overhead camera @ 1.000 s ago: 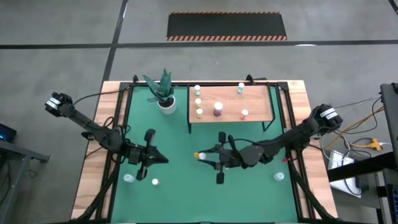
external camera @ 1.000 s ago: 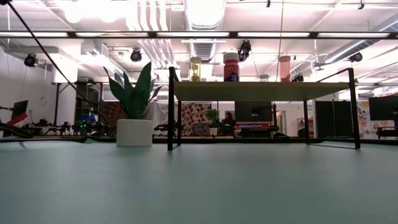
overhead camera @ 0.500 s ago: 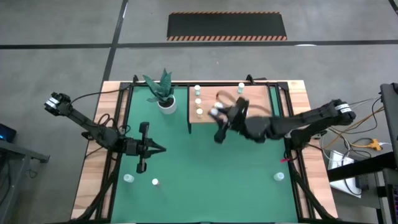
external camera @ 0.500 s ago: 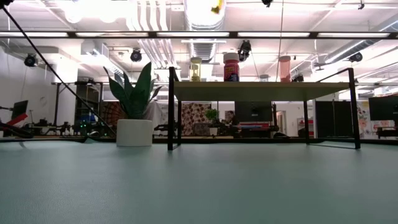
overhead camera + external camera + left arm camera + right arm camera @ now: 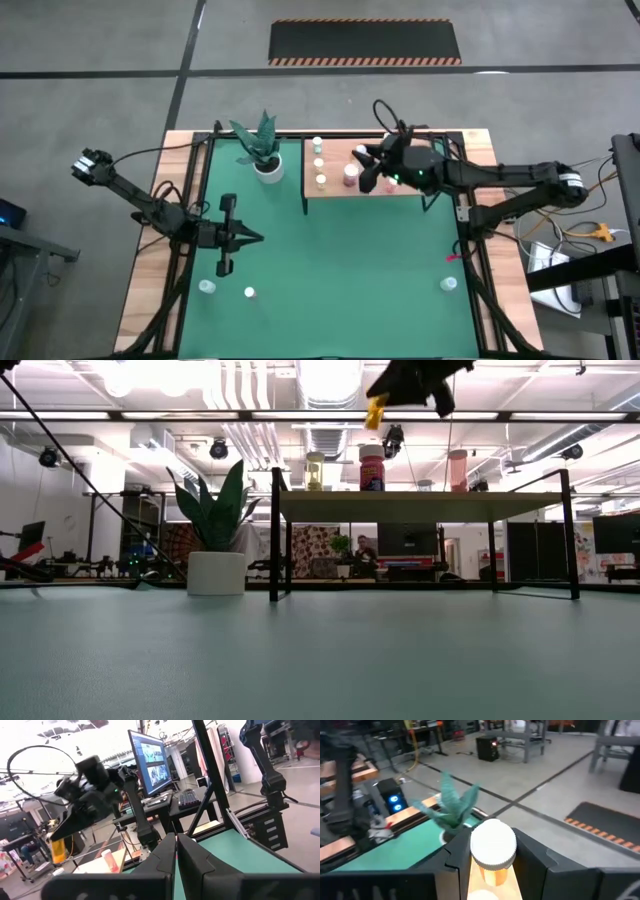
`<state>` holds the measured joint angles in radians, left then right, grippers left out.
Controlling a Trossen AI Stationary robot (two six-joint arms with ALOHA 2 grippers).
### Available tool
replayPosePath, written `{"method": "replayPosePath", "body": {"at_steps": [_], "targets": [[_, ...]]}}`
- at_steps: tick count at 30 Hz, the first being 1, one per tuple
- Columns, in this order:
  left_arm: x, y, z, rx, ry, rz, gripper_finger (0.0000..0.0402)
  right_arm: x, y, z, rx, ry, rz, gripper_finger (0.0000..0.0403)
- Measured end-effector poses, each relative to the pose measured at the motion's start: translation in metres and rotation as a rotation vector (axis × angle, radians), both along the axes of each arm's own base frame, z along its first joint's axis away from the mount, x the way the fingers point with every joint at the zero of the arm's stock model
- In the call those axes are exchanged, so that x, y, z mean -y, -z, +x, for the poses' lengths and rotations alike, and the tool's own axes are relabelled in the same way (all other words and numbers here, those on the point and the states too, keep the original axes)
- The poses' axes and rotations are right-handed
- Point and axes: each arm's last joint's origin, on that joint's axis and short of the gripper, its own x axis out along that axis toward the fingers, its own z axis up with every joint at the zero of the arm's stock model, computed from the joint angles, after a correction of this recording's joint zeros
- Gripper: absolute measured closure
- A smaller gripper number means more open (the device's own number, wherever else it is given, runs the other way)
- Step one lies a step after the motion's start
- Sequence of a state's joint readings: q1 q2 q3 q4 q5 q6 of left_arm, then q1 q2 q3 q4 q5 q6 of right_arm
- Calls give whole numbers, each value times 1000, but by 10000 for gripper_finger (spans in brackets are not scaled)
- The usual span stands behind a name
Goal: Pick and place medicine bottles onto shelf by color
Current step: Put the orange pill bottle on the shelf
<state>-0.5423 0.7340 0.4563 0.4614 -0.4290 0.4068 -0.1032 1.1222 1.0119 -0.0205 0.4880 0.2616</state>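
My right gripper (image 5: pixel 364 165) is shut on a yellow-orange medicine bottle with a white cap (image 5: pixel 493 845) and holds it in the air over the wooden shelf (image 5: pixel 334 190). In the low view the bottle (image 5: pixel 376 410) hangs well above the shelf board (image 5: pixel 420 506). Two small yellowish bottles (image 5: pixel 319 163) and a green one at the left end and a larger magenta one (image 5: pixel 349 178) stand on the shelf. Three more bottles (image 5: pixel 207 287) (image 5: pixel 249 293) (image 5: pixel 448 284) stand on the green mat. My left gripper (image 5: pixel 258 238) is shut and empty above the mat's left half. My right gripper pinches the bottle's body (image 5: pixel 495 876) just below the cap between its two fingers (image 5: pixel 457 865). The bottle is lifted clear, above the shelf. In the low view it sticks out below the gripper, tilted.
A white pot with a green plant (image 5: pixel 267 165) stands on the mat beside the shelf's left end. The shelf's black frame legs (image 5: pixel 274 535) rise from the mat. A person sits in the room beyond the table (image 5: pixel 360 555).
My right gripper has carried the yellow-orange bottle from low over the middle of the mat up and toward the far edge, to above the shelf. My left gripper has shifted a little toward the far edge and turned.
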Motion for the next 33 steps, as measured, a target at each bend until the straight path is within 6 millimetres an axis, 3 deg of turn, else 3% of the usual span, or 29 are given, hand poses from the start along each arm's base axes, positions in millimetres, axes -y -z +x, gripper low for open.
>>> {"method": "replayPosePath", "body": {"at_steps": [17,21,25,33], "targets": [[0,1,0,-2,0,2,402,57,33,22,-45,132,92,296],[0,2,0,-3,0,2,402,73,40,19,-83,166,122,296],[0,2,0,-3,0,2,402,82,43,13,-152,37,132,296],[0,3,0,-7,-11,4,402,78,36,-9,-236,3,174,296]]}}
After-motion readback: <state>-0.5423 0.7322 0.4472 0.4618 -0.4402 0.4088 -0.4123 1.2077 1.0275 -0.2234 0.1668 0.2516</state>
